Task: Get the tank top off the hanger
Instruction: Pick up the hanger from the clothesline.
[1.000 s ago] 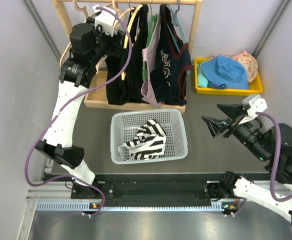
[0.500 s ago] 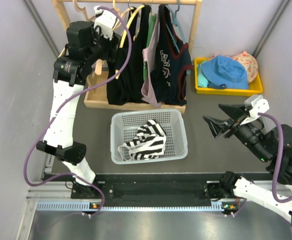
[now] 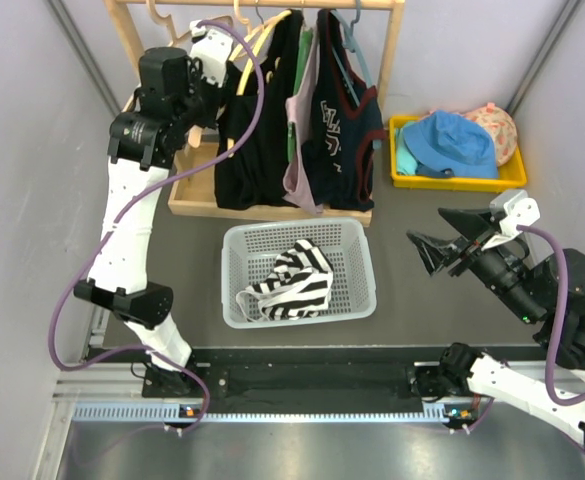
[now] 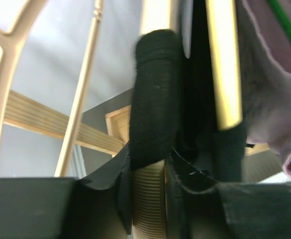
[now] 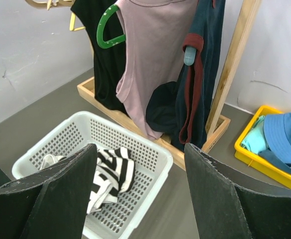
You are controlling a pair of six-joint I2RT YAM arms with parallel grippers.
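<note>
A black tank top (image 3: 244, 140) hangs on a pale wooden hanger (image 3: 255, 38) at the left end of the rack. My left gripper (image 3: 230, 72) is up at that hanger's shoulder. In the left wrist view its jaws (image 4: 150, 167) press on both sides of the hanger's ribbed arm (image 4: 147, 199), and the black strap (image 4: 152, 94) wraps the wood just above the fingertips. My right gripper (image 3: 434, 250) hovers open and empty at the right, away from the rack, and in its own view (image 5: 139, 149) it looks down at the basket.
A pink top (image 3: 302, 130) and a navy top (image 3: 342, 120) hang beside the black one. A white basket (image 3: 364, 262) holding a striped garment (image 3: 292, 280) sits before the rack base (image 3: 192, 205). A yellow tray (image 3: 512, 180) of hats is far right.
My left gripper has moved slightly down onto the hanger's shoulder, and its jaws have closed in around the wooden arm. The right arm has stayed still.
</note>
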